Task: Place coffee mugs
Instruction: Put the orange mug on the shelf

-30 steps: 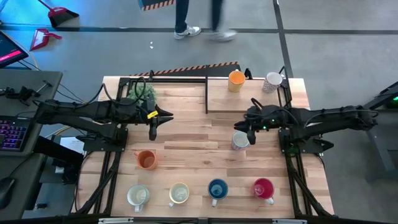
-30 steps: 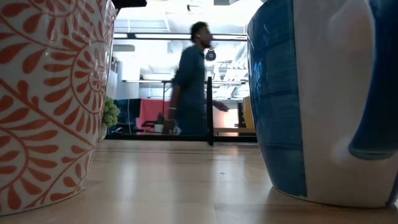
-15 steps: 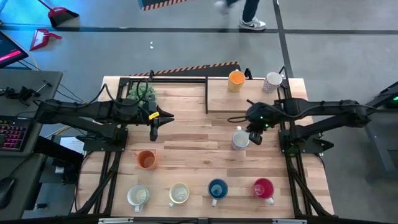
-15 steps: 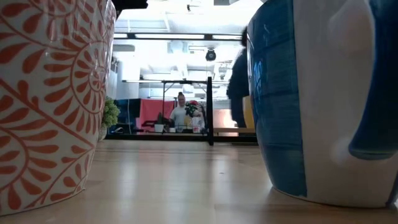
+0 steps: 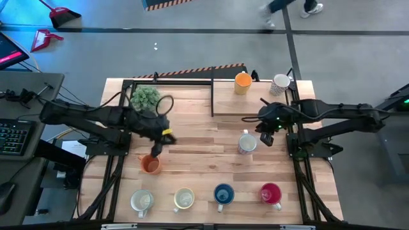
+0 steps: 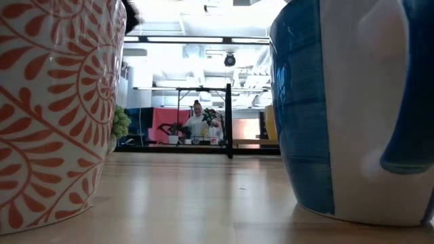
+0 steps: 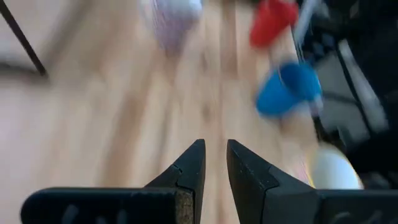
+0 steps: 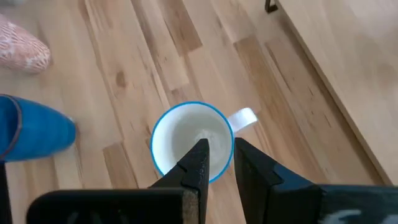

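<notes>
My left gripper [image 5: 155, 151] [image 7: 216, 152] hangs slanting down just beyond an upright orange mug [image 5: 150, 164], narrowly open with nothing between its fingers. My right gripper [image 5: 265, 138] [image 8: 219, 148], also narrowly open and empty, hovers beside and above a white blue-rimmed mug [image 5: 246, 142] [image 8: 191, 142] standing on its base mid-table. Along the near edge stand a white mug [image 5: 142, 200], an orange-patterned cream mug [image 5: 184, 199] [image 6: 47, 115], a blue mug [image 5: 223, 195] [image 6: 352, 108] and a red-pink mug [image 5: 271, 193]. At the far edge stand an orange mug [image 5: 242, 83] and a patterned mug [image 5: 280, 84].
A small green potted plant [image 5: 146, 97] stands at the far left, close behind my left arm. A black metal frame [image 5: 213, 96] runs along the far part of the wooden table [image 5: 198, 144]. People show in the room beyond the table [image 6: 198, 125].
My left gripper has moved toward the table's near edge and down toward the orange mug, tipping more steeply. My right gripper has risen and drawn back toward the right edge, away from the white blue-rimmed mug, which stays put. A person has walked past beyond the table.
</notes>
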Available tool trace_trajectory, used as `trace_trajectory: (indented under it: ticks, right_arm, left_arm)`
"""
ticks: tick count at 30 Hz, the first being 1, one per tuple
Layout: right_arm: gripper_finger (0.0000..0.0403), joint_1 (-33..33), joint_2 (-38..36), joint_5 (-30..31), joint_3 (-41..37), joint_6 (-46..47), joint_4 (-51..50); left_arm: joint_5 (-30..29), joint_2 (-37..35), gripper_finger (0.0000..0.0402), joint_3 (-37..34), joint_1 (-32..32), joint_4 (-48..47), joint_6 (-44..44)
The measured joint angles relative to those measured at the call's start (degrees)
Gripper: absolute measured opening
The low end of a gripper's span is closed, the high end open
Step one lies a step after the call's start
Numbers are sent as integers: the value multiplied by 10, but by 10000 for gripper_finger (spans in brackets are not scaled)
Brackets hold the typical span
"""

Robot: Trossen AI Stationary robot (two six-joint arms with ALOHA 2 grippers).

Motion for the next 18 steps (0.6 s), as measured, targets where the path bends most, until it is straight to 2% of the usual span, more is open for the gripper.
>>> trace_trajectory:
  ticks: [5, 9, 14, 18]
  right_arm:
    - [51, 0, -27, 12, 0, 8, 0]
    - [51, 0, -40, 29, 0, 15, 0]
    - [51, 0, -46, 44, 0, 15, 0]
    - [51, 0, -46, 44, 0, 15, 0]
  left_arm:
    - [34, -10, 55, 2, -37, -130, -120]
    - [41, -1, 56, 2, -72, -195, -186]
    - [31, 25, 64, 1, -116, -269, -227]
    - [-4, 47, 73, 1, -141, -296, -231]
